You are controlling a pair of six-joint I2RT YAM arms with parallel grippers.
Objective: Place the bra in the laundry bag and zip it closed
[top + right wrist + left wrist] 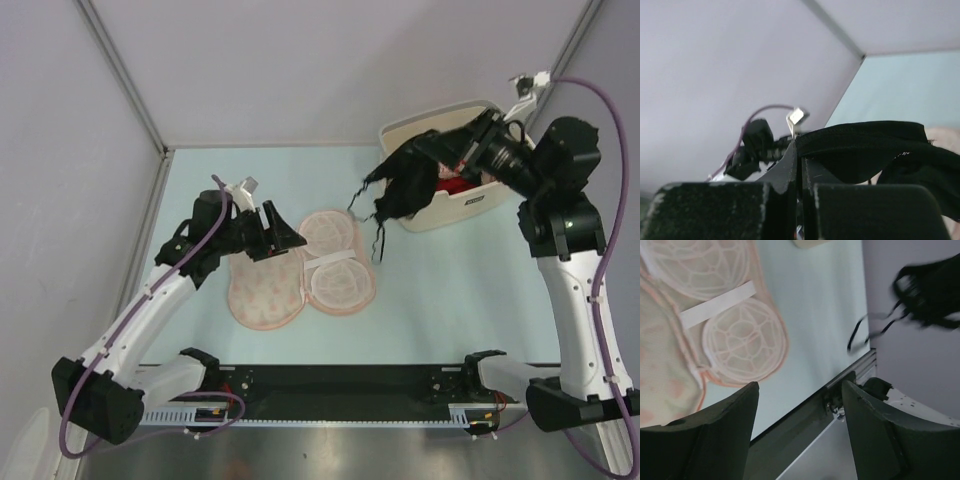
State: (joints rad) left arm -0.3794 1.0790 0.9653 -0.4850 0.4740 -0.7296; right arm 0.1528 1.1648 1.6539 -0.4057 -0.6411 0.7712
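The black bra [405, 185] hung in the air at the far right, its thin straps dangling. It was clenched in the right pincer [432, 148], just left of the cream basket [470, 208]. The laundry bag [300, 270] lay opened flat on the desk [450, 300] near the middle. The left pincer [280, 232] hovered released over the bag's far left edge, grasping nothing.

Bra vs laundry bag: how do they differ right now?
Colour: the bra is black; the laundry bag is peach-pink. Pose: the bra hangs bunched in the air from the right gripper, straps dangling; the laundry bag lies spread open on the table. Both are soft fabric.
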